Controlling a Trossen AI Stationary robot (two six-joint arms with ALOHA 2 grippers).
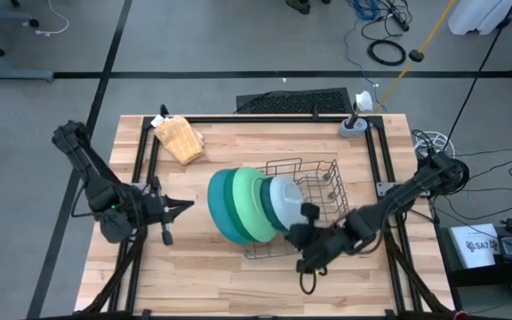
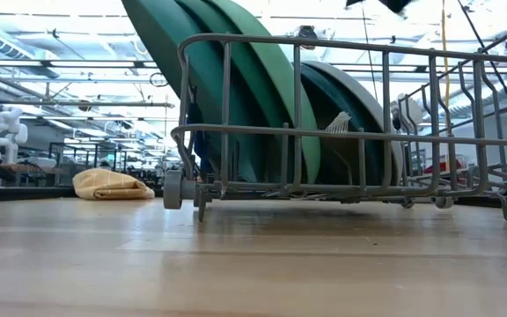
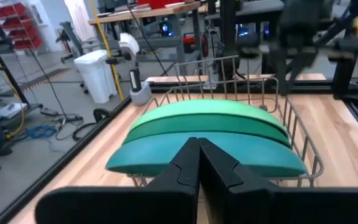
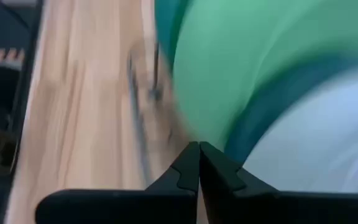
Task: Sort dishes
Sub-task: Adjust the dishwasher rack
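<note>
Dishes (image 1: 249, 206) stand on edge in a row inside the grey wire rack (image 1: 314, 191) at mid-table: teal outermost on the left-arm side, then dark green, light green, another dark green, and a pale blue-grey plate (image 1: 286, 201) deepest in the rack. Right gripper (image 1: 299, 236) sits at the rack's near edge just beside the plates, fingers together, holding nothing. Left gripper (image 1: 182, 207) hovers near the teal plate, apart from it, fingers together too. Tan waffle-textured lump (image 1: 180, 139) lies at the far left corner.
</note>
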